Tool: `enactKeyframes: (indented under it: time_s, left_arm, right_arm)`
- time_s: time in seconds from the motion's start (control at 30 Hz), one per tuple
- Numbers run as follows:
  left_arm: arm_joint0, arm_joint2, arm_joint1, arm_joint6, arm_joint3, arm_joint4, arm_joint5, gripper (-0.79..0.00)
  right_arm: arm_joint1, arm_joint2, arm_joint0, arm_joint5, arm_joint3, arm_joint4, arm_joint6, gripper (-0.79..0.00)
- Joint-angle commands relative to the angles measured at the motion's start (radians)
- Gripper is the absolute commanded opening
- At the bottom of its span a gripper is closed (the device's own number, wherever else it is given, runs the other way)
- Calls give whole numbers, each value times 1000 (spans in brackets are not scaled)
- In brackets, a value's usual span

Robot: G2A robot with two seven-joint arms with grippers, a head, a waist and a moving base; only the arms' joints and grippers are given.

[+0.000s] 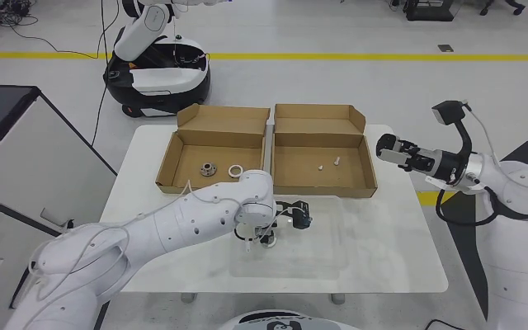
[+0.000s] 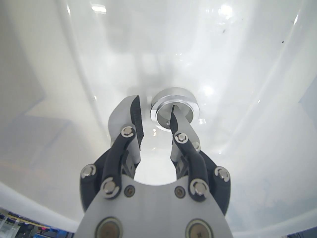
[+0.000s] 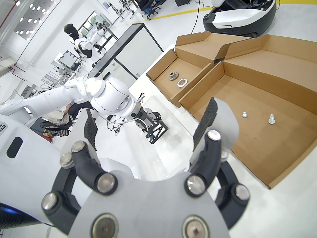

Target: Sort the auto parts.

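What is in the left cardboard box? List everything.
A dark flanged hub and a pale ring lie apart on its floor. The near wall of the box hides a strip of floor.

Brown boxes (image 1: 216,132), a silver ring (image 2: 178,94), white table (image 1: 388,247), black ribbed pads (image 2: 136,117).

We see a white table (image 1: 396,256) standing on a pale floor. Far left of it, we note a black-and-white machine (image 1: 161,78) parked on the floor. A yellow floor line (image 1: 346,56) runs behind that machine. A black-framed stand (image 1: 37,157) sits just left of the table.
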Motion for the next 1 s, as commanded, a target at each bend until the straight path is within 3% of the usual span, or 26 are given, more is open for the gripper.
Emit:
enactKeyframes:
  time_s: [0.0, 0.77, 0.97]
  left_arm:
    - [2, 0, -1, 2, 5, 1, -1, -462]
    - [-4, 0, 13, -12, -25, -3, 12, -486]
    - [6, 0, 7, -13, -7, 16, 14, -579]
  right_arm:
    - [0, 0, 0, 0, 0, 0, 0, 0]
    - [0, 0, 0, 0, 0, 0, 0, 0]
    - [0, 0, 0, 0, 0, 0, 0, 0]
